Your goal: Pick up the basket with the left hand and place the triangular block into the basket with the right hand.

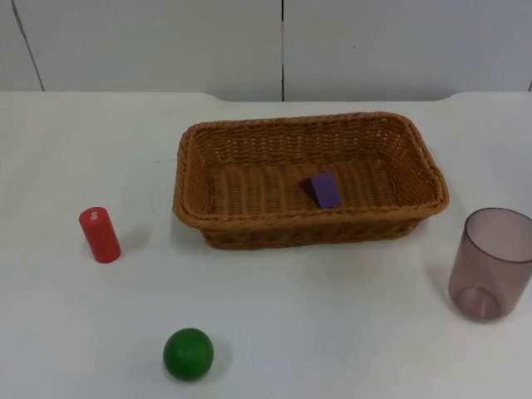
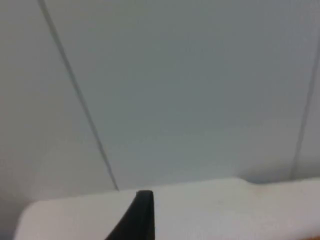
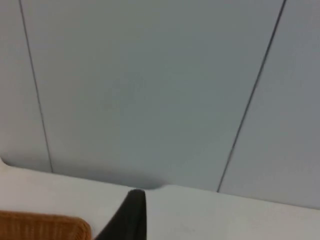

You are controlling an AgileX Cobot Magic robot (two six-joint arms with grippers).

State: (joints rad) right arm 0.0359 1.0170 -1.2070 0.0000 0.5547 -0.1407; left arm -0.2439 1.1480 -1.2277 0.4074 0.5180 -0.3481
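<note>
The basket (image 1: 309, 179) is sitting on the white desk (image 1: 332, 332) near the grey wall (image 1: 166, 41), and the purple block (image 1: 326, 189) is lying inside it on the floor, right of the middle. A red cylinder (image 1: 100, 234) is standing to the basket's left, a green ball (image 1: 188, 353) is resting in front, and a clear cup (image 1: 492, 264) is standing at the right. The left gripper (image 2: 142, 212) and the right gripper (image 3: 131, 212) are both facing the wall above the desk edge; whether their jaws are open or closed I cannot tell. The basket's rim is showing beside the right gripper.
</note>
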